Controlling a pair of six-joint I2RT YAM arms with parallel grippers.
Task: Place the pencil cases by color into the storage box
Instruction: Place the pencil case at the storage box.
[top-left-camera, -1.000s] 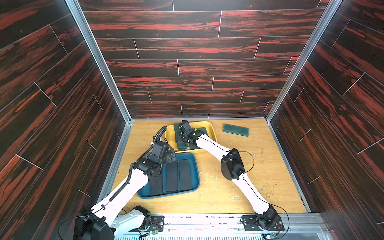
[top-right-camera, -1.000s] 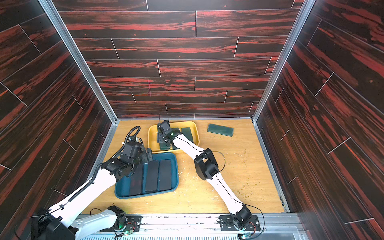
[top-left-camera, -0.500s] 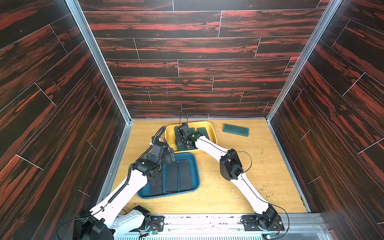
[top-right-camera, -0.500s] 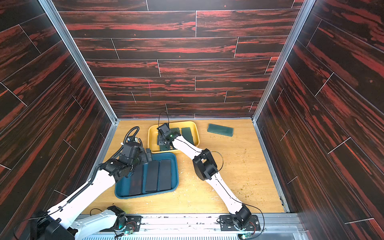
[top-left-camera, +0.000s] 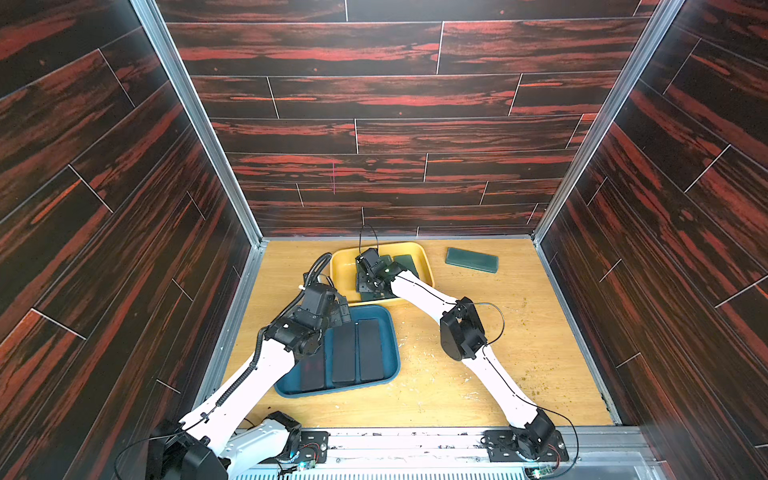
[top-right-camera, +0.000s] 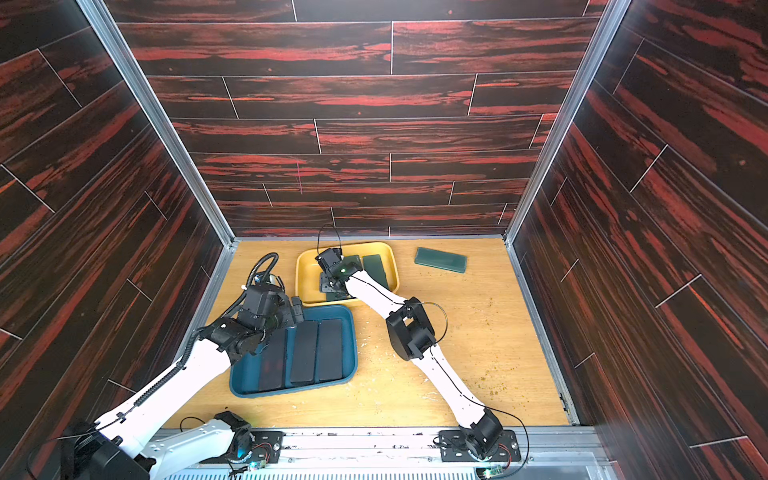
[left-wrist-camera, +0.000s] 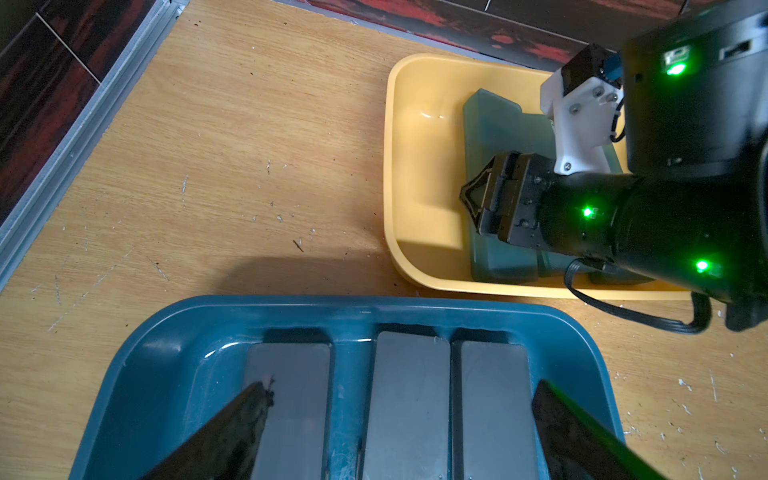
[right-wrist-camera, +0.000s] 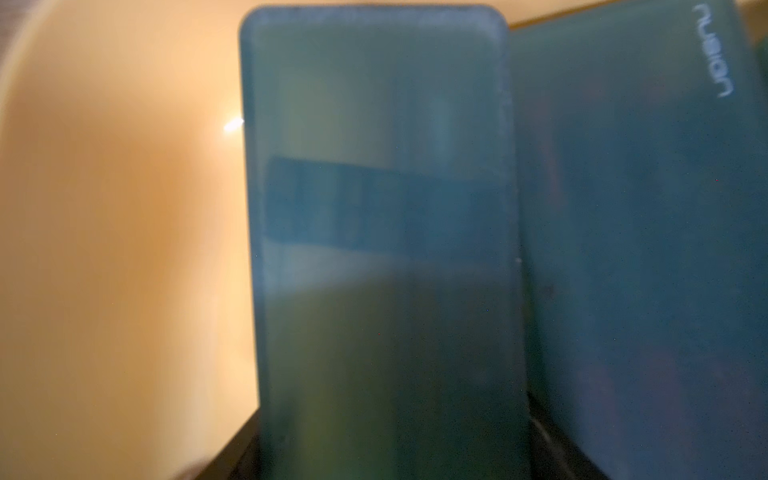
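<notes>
Nearest, the blue tray (top-left-camera: 291, 384) holds three black pencil cases (top-left-camera: 344, 353) side by side; the left gripper (left-wrist-camera: 399, 399) hangs over them, jaws spread and empty. Beyond, the right gripper (left-wrist-camera: 478, 199) pinches a green case (right-wrist-camera: 382, 249) in the yellow tray (top-left-camera: 343, 272) (brand lettering shows only at the right wrist). Three green there; a fourth green case (top-left-camera: 471, 260) lies farthest on the table.

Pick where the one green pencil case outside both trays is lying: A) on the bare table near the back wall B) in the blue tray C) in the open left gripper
A: the green pencil case lies flat on the wooden table, apart from the yellow tray.
</notes>
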